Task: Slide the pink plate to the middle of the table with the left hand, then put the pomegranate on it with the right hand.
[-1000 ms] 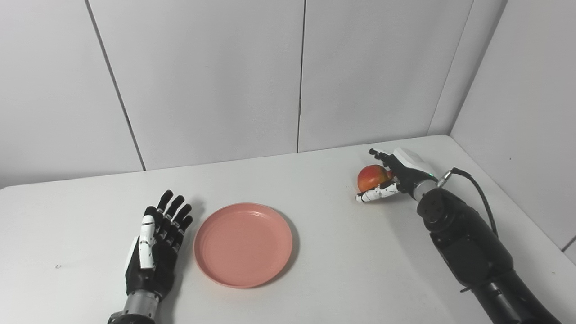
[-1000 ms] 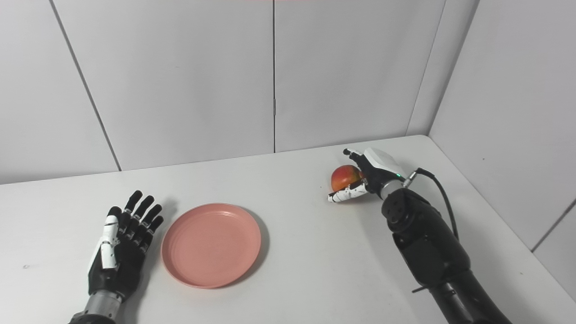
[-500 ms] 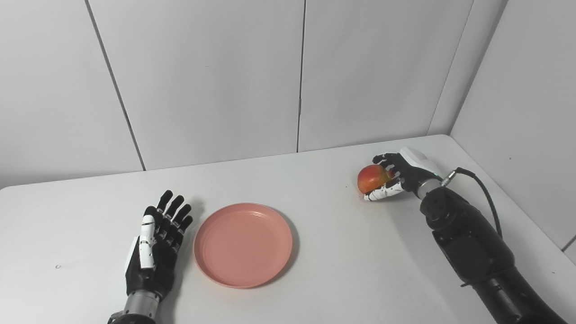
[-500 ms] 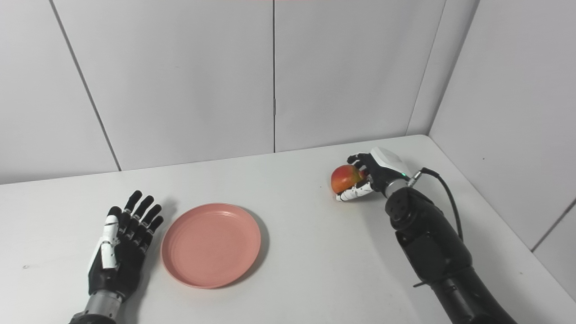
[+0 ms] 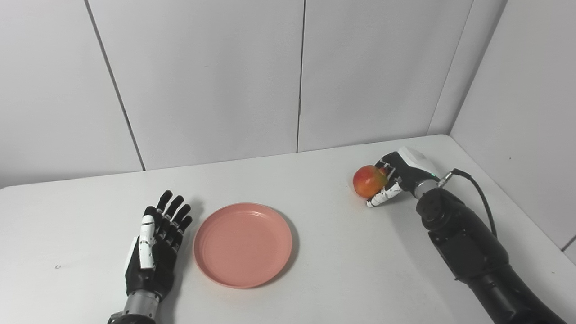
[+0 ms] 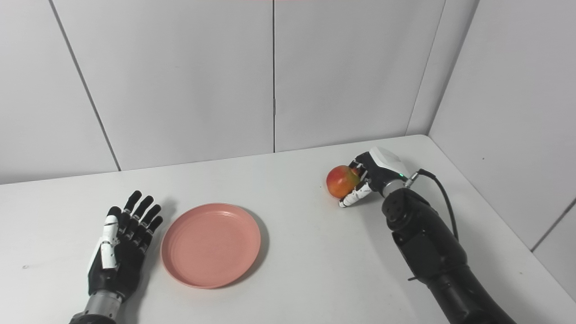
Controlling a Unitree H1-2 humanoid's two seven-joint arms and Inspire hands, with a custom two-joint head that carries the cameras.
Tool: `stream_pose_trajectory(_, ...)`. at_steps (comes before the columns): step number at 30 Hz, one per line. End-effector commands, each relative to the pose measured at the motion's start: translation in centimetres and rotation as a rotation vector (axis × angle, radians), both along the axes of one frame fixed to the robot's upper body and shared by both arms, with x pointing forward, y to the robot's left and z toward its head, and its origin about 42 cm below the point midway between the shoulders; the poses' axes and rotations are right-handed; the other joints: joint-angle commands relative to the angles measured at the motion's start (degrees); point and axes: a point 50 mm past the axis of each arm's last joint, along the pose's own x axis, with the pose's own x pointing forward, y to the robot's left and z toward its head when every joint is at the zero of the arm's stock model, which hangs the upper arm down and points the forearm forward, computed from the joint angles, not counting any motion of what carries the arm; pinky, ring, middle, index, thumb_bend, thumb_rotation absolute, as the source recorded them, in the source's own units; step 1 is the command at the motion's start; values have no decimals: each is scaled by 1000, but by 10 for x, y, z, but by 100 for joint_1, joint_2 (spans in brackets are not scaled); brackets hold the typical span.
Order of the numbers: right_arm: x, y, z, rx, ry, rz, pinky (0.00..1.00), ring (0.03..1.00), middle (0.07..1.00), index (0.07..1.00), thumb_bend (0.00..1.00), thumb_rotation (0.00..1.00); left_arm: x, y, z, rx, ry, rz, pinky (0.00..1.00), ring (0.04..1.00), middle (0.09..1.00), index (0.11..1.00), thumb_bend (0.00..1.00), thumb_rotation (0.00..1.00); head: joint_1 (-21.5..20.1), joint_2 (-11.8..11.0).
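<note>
The pink plate (image 5: 243,244) lies flat on the white table (image 5: 333,274), left of centre. Just to its left rests my left hand (image 5: 155,245), flat and open, fingers stretched toward the wall, apart from the rim. At the far right, my right hand (image 5: 396,177) is shut on the red-and-yellow pomegranate (image 5: 369,181). Fingers wrap its far side and the white thumb runs beneath it. The fruit sits low, close to the tabletop. In the right eye view the same pomegranate (image 6: 342,181) shows left of the right hand (image 6: 371,175).
Grey wall panels close off the back and the right side of the table. A black cable (image 5: 477,186) loops from my right wrist along the forearm. The table's right edge runs close beside that arm.
My right hand has closed its fingers round the pomegranate and drawn it a little leftward. The left hand and the plate have stayed where they were.
</note>
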Motion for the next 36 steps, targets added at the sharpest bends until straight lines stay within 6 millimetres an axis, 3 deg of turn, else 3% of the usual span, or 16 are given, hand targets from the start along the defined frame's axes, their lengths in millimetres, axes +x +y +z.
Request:
stream_pose_trajectory(1,11,2,33,-19,-115,40,369,433,453,520,526,0,-5,0,-9,7,61,9,946,922,936,923,398,1000,7,9)
stream_pose_trajectory(24,5,6,44,91,-175,31,332,398,433,533,523,0,-4,-1,-9,3,61,6,957,928,943,931,390,1000,83,33)
stream_pose_trajectory(34,-5,31,70,111,-266,131,361,428,457,523,526,0,-6,-7,-8,15,61,5,951,925,940,929,396,1000,222,40)
stream_pose_trajectory(36,-9,44,80,120,-296,172,371,437,464,514,527,0,-6,-9,-7,21,57,6,951,923,938,929,397,1000,320,49)
